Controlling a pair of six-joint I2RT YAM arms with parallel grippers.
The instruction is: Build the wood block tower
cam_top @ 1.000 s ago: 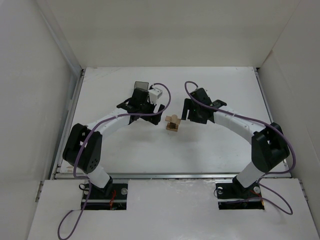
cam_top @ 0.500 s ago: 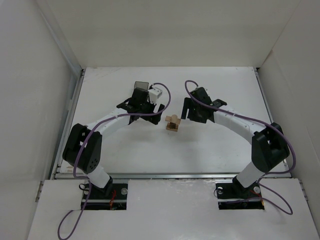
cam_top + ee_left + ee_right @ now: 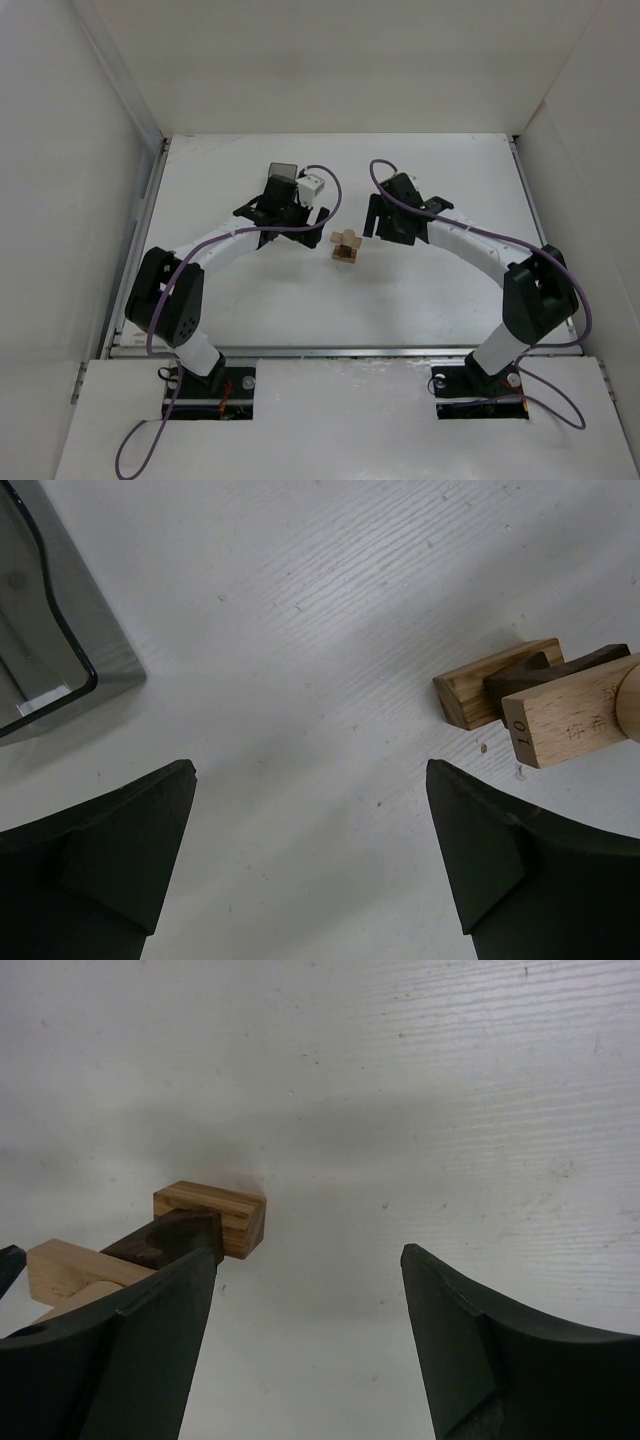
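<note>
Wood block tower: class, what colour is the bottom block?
The bottom block is light tan with striped grain, clearest in the right wrist view.

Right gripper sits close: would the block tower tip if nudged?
Likely topples: the wood block tower is loose crosswise pieces, the numbered block overhanging the bottom block. Blocks look rigid and light; they'd probably scatter on the table rather than slide together.

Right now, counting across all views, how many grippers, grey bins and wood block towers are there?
Grippers: 2, the left gripper and the right gripper
Grey bin: 1
Wood block tower: 1
Total: 4
</note>
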